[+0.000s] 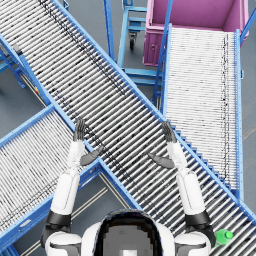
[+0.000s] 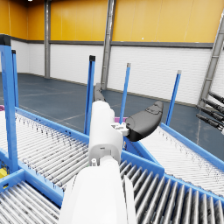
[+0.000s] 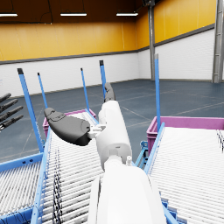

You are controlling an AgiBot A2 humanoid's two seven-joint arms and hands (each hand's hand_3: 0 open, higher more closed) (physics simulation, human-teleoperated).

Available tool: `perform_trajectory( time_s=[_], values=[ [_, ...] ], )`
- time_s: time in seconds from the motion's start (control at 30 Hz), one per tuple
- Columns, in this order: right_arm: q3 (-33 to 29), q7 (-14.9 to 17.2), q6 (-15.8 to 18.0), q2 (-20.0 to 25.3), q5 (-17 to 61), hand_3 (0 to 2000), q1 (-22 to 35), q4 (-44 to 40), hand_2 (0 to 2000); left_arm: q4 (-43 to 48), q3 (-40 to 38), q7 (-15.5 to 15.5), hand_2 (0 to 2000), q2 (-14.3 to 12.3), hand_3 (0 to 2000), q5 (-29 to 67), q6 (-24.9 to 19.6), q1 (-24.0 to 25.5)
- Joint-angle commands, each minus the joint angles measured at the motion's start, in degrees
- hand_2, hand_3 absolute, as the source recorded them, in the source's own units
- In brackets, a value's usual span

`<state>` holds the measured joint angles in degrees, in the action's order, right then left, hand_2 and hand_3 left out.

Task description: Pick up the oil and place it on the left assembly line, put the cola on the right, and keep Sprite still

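One green bottle (image 1: 224, 236) sits nearest the robot, on the rollers of the central conveyor (image 1: 125, 115), at that conveyor's near end and just beside the right arm's elbow. Only its top and cap can be made out, so I cannot tell whether it carries a label.

Further along the central conveyor, both hands hover above its rollers, apart from one another. The left hand (image 1: 81, 145) is spread wide with its fingers pointing away from the robot and its thumb turned inward, and it holds nothing. The right hand (image 1: 170, 147) mirrors it, also spread and holding nothing. The wrist views agree: the left hand (image 2: 140, 123) and the right hand (image 3: 70, 127) each show a thumb standing clear of the fingers.

A left assembly line (image 1: 30, 155) meets the central conveyor's left edge beside the left arm. A right assembly line (image 1: 200, 90) runs away from its right edge. Beyond the central conveyor, at the right line's far end, stands a pink bin (image 1: 200, 15).
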<state>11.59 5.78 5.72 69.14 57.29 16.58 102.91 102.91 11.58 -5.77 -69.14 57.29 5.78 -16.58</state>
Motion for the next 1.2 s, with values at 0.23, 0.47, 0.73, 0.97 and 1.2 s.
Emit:
perform_trajectory(
  time_s=[0.23, 0.47, 0.73, 0.97, 1.2],
  values=[
    [0.00, 0.00, 0.00, 0.00, 0.00, 0, 0.00, 0.00, 0, 0.00, 0.00, 0.00, 0, 0.00, 0, 0.00, 0.00, 0.00],
    [0.00, 0.00, 0.00, 0.00, 0.00, 0, 0.00, 0.00, 0, 0.00, 0.00, 0.00, 0, 0.00, 0, 0.00, 0.00, 0.00],
    [0.00, 0.00, 0.00, 0.00, 0.00, 0, 0.00, 0.00, 0, 0.00, 0.00, 0.00, 0, 0.00, 0, 0.00, 0.00, 0.00],
    [0.00, 0.00, 0.00, 0.00, 0.00, 0, 0.00, 0.00, 0, 0.00, 0.00, 0.00, 0, 0.00, 0, 0.00, 0.00, 0.00],
    [0.00, 0.00, 0.00, 0.00, 0.00, 0, 0.00, 0.00, 0, 0.00, 0.00, 0.00, 0, 0.00, 0, 0.00, 0.00, 0.00]
  ],
)
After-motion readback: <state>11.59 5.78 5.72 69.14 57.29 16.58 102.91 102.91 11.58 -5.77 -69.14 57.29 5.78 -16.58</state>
